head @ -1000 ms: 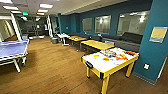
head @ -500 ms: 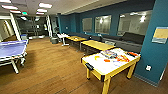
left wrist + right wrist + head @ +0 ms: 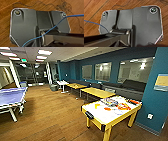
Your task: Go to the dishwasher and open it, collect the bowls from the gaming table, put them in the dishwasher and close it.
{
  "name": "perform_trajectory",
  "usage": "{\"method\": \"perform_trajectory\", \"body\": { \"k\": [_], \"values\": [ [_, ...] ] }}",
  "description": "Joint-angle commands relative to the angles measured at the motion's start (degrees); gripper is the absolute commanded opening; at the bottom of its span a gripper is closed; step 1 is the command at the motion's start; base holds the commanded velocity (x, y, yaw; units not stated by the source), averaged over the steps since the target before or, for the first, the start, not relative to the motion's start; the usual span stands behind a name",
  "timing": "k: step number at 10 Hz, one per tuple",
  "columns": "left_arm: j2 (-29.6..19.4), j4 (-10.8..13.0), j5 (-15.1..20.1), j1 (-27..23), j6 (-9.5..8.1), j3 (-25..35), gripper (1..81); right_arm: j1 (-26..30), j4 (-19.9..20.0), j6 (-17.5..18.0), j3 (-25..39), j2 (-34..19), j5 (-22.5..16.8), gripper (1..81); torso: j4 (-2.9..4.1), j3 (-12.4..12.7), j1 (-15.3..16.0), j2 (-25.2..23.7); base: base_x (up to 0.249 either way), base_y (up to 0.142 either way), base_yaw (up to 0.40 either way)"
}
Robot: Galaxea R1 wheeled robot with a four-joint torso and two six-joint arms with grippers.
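open wood floor (image 3: 55, 114) ahead, ping-pong table (image 3: 11, 97) left, yellow game table (image 3: 110, 112) right

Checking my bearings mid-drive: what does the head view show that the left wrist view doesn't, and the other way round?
Head view alone: a yellow game table with orange items on top, a blue ping-pong table, yellow tables along a teal wall, and a dark sofa. Left wrist view alone: a blue cable crossing the robot's dark plate, and thin dark wires lying on the floor. Both: the wood floor.
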Motion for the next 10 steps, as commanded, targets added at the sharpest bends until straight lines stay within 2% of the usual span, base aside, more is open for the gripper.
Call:
{"method": "perform_trajectory", "body": {
  "k": [1,10],
  "values": [
    [-0.08,0.35,2.76,-2.62,0.04,0.39,81.1,2.71,-0.35,-0.16,0.61,0.44,-2.75,81.1,0.0,0.0,0.0,0.0,0.114,0.076,0.0],
    [-0.17,0.35,2.76,-2.54,0.04,0.39,81.1,2.71,0.08,-0.07,0.61,0.53,-2.75,81.1,0.0,0.0,0.0,0.0,0.114,0.075,0.0]
  ]
}}
